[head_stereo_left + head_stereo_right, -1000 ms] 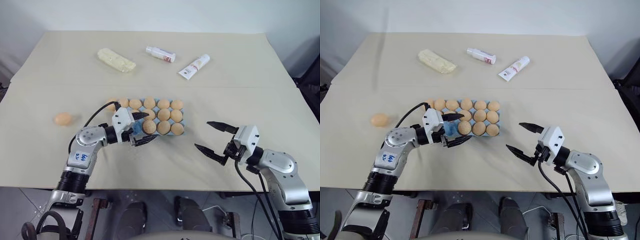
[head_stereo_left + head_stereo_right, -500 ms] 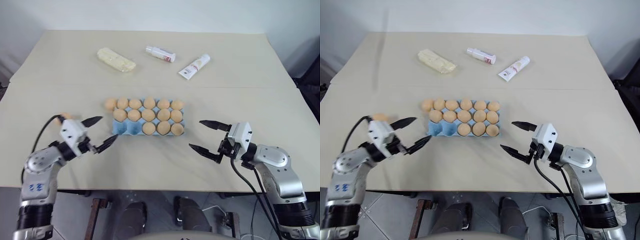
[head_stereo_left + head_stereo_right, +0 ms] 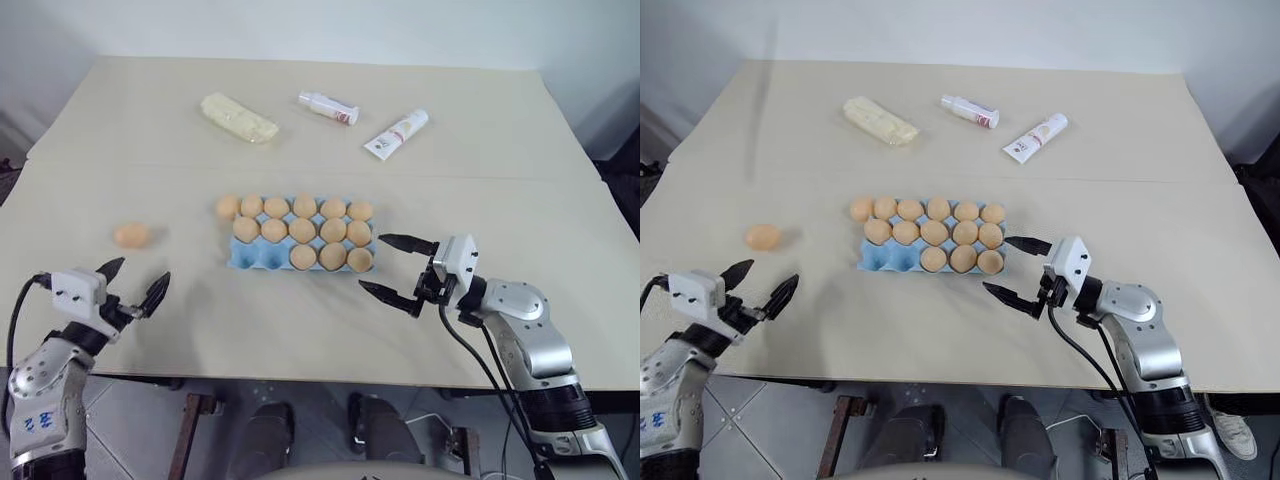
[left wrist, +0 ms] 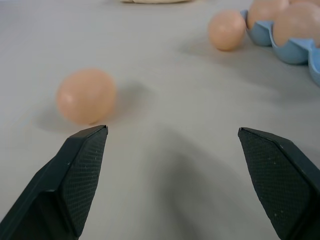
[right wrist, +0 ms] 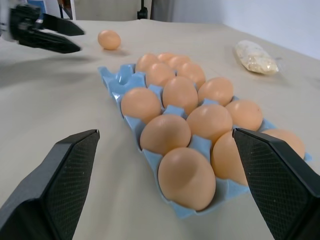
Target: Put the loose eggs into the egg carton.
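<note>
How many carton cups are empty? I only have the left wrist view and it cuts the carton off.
Observer: Two, both at the left end of the egg carton's near row. The other thirteen cups hold eggs.
Operator: Where's the other arm?
Observer: The right gripper is open and holds nothing. It sits just off the carton's right end, pointing at it.
Operator: Any clutter I can't see?
Observer: On the far side of the table there's a pale yellow packet, a small white bottle and a white tube, all well away from the carton.
</note>
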